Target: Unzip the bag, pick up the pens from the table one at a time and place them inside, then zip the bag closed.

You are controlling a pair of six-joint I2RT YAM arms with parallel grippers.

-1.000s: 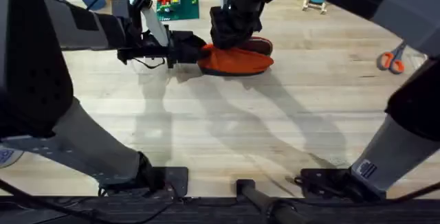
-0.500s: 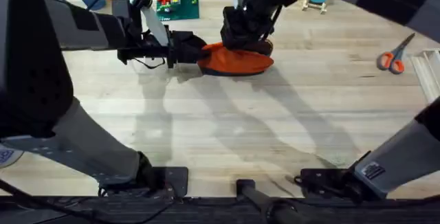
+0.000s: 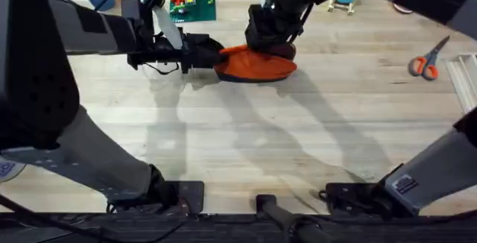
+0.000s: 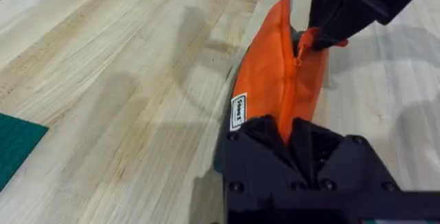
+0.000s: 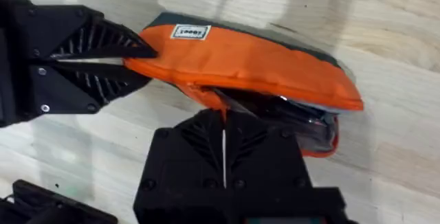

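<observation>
Colours on my screens

I see the bag (image 3: pixel 257 64) bright orange with a dark base and small white label, both claws black, the desk (image 3: pixel 246 146) pale wood grain, orange-handled scissors (image 3: pixel 426 62), a green mat (image 3: pixel 192 3).

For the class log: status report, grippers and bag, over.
Left gripper shut on bag end. Right gripper shut at zipper, bag part open. Scissors well aside.

The right gripper (image 5: pixel 223 117) pinches shut at the zipper edge of the orange bag (image 5: pixel 254 62); the left gripper (image 5: pixel 130 59) clamps the bag's labelled end.
</observation>
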